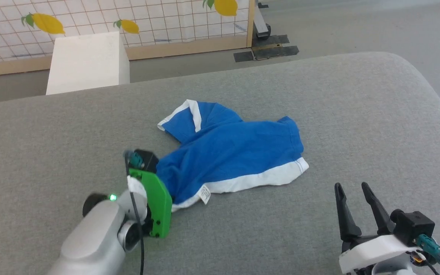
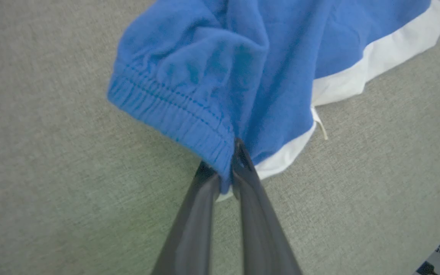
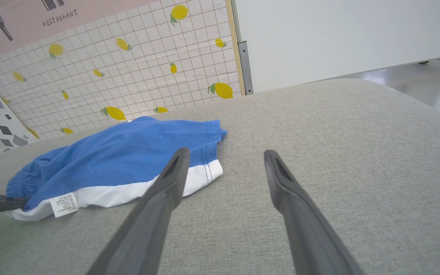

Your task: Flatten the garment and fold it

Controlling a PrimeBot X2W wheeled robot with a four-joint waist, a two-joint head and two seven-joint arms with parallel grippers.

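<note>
The garment [image 1: 235,152], bright blue with a wide white band [image 1: 258,177] along its near edge, lies crumpled near the middle of the grey fabric-covered tabletop [image 1: 357,114], with one part flipped back at the far side to show more white trim. The left claw [image 2: 224,164] sits at the garment's near-left corner, its two dark fingers pressed together and pinching a bunched fold of blue cloth just beside the gathered, stitched hem [image 2: 174,114]. In the left wrist view the fabric rises from that pinch and spreads away from the fingertips, with the white band trailing off to the upper right. A small white care label [image 1: 204,194] hangs from the white band just to the right of the green wrist housing [image 1: 158,202]. The right claw [image 1: 351,189] stands well apart from the garment, off its near-right corner, with the fingers spread wide and nothing between them. Its fingertips hover over bare grey cloth. In the right wrist view the garment lies ahead and to the left of those fingers. Beyond the tabletop stand a white box [image 1: 88,63] and a tiled wall with lemon prints [image 1: 147,19].
</note>
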